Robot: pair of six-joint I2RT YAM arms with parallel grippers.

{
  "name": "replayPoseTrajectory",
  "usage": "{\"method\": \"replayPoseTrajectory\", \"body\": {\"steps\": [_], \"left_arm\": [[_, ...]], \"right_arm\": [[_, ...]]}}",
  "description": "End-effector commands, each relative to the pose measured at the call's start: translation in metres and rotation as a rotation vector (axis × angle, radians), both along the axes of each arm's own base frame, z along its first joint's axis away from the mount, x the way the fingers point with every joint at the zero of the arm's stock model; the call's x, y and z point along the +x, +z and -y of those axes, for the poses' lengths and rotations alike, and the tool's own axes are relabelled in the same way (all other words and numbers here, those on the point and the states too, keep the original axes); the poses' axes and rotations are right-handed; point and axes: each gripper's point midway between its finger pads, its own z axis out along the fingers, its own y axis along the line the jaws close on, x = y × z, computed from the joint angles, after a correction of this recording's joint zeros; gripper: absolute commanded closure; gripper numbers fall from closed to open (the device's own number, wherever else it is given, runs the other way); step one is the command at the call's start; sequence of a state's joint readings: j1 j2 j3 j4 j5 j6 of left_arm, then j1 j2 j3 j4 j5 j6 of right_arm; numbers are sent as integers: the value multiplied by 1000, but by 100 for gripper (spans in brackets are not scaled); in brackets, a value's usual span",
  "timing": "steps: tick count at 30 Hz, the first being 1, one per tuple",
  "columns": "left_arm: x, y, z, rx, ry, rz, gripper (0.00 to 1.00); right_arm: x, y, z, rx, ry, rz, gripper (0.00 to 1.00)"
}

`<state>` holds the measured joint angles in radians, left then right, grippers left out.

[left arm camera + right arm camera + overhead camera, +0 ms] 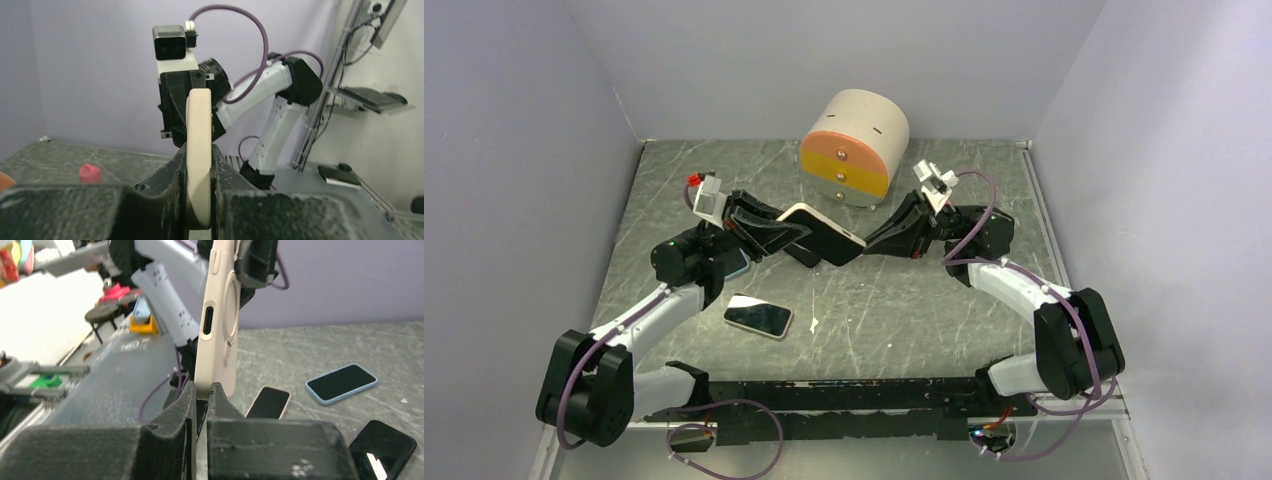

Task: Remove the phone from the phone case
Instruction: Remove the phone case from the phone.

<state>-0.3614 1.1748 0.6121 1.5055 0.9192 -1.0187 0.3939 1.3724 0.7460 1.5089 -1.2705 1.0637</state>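
Observation:
A phone in a cream case (824, 232) hangs in the air above the middle of the table, held at both ends. My left gripper (786, 232) is shut on its left end. In the left wrist view the case (199, 115) stands edge-on between my fingers, with the left gripper (199, 150) clamped on it. My right gripper (871, 239) is shut on the right end. In the right wrist view the case's back with its ring (222, 315) rises from the right gripper (202, 390). I cannot tell whether the phone has shifted inside the case.
A round cream box with orange and yellow drawers (854, 147) stands at the back. A cream-edged phone (759, 316) lies in front, beside a small white scrap (813, 323). A blue-cased phone (341, 383) and a black phone (382, 447) lie under the arms.

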Motion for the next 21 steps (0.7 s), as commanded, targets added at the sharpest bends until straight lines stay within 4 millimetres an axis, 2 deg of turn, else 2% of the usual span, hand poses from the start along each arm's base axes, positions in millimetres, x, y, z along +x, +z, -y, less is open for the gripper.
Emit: {"method": "replayPoseTrajectory", "body": {"steps": [1, 9, 21], "left_arm": [[-26, -17, 10, 145, -147, 120, 98], [-37, -21, 16, 189, -216, 139, 98], [-39, -24, 21, 210, -258, 116, 97]], "right_arm": [[-30, 18, 7, 20, 81, 342, 100], [-19, 2, 4, -51, 128, 403, 100], [9, -17, -3, -120, 176, 482, 100]]}}
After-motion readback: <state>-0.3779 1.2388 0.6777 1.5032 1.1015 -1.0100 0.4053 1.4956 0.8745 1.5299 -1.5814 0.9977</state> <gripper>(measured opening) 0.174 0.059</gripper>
